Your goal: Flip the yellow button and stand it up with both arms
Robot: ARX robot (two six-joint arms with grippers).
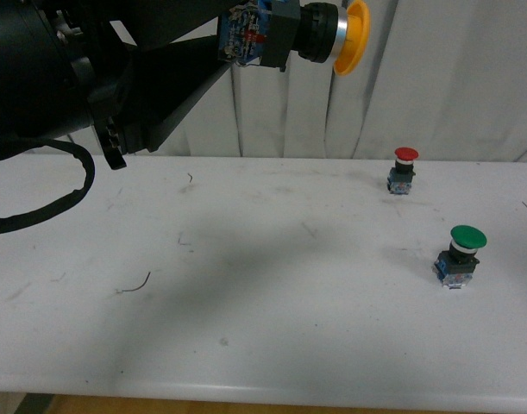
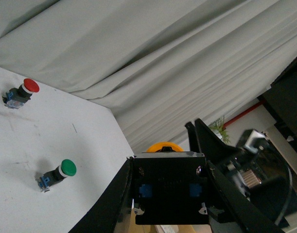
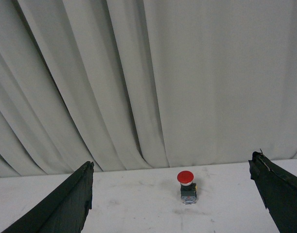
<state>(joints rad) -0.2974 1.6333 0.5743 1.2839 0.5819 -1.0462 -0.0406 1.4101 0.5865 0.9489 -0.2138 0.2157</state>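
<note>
The left gripper [image 1: 241, 43] pinches the yellow button [image 1: 302, 34] by its blue-and-clear end. It holds the button high in the air, well above the white table [image 1: 246, 285]. The button lies sideways, with its yellow cap pointing to the robot's right. In the left wrist view the black body sits tight between the two fingers [image 2: 114, 204], and the cap pokes out past it.

The right gripper [image 3: 171, 162] is spread wide with nothing in it. It does not show in the front view, so it is probably not close to the yellow button. (Its camera looks at the red button [image 3: 186, 187] near the curtain [image 3: 187, 73].)

What could go wrong? The button is up high and held only at one end. If the pinch slips, the button could fall, bounce on the table and roll away. When the right gripper comes to take it, a bump could knock it loose or twist it. If the left gripper lets go too early, the button drops. The right gripper could also go for the wrong one, because the red button and the green button [image 1: 460, 254] stand on the table on that side. The round cap may make the button tip over when it is set down.

No words or brand names can be read anywhere. The marks on the button's end are too small to tell.
</note>
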